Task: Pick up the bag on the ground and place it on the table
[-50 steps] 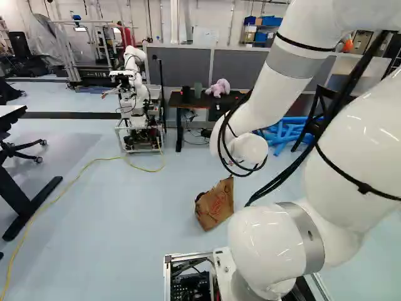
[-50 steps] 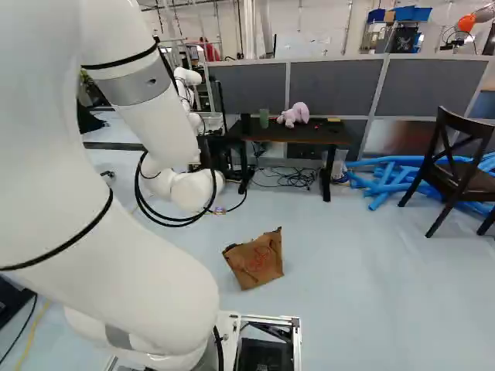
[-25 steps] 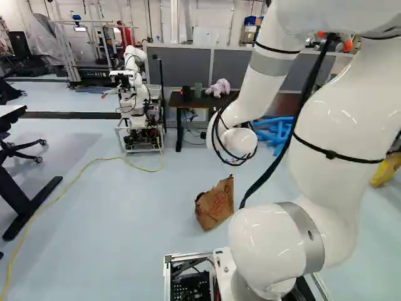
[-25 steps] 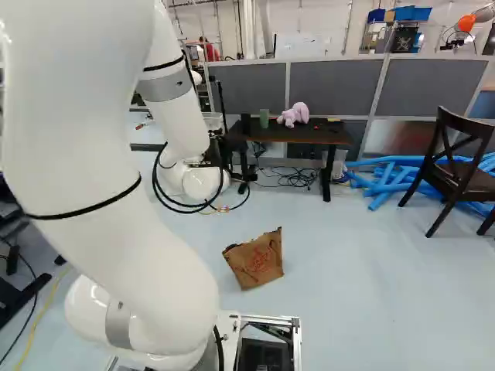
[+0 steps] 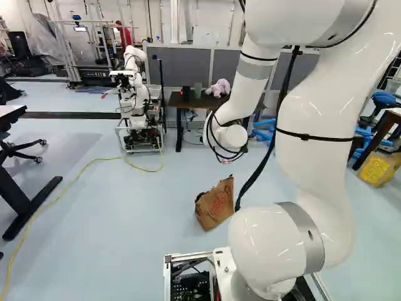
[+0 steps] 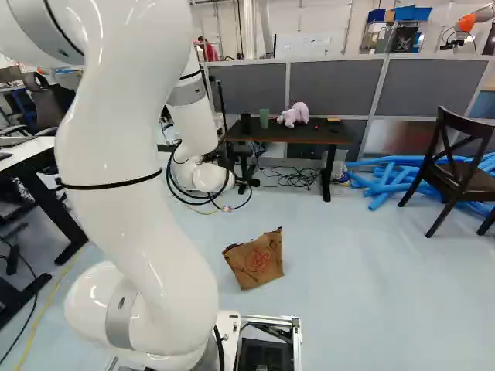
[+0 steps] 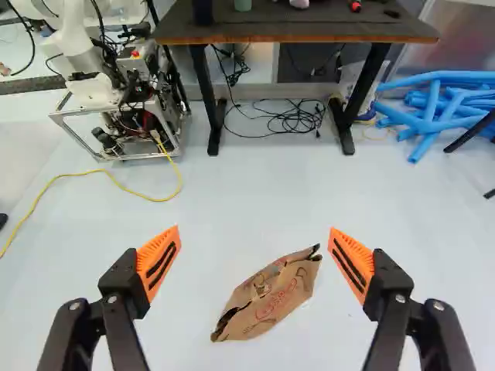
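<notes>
Paper bag [image 5: 215, 204], left base view: it sat on the floor [image 5: 125, 207], looking light, with thin, creased walls that would likely fold under pressure.
Surface [image 6: 309, 134], right base view: it stood beyond the paper bag, whose dry-looking skin probably offered fair grip but might tear.
Claw [image 7: 254, 229], wrist view: spread wide, it gripped nothing; the paper bag lay slantwise ahead, so a gentle mid-body pinch across its narrow width seemed best.
</notes>
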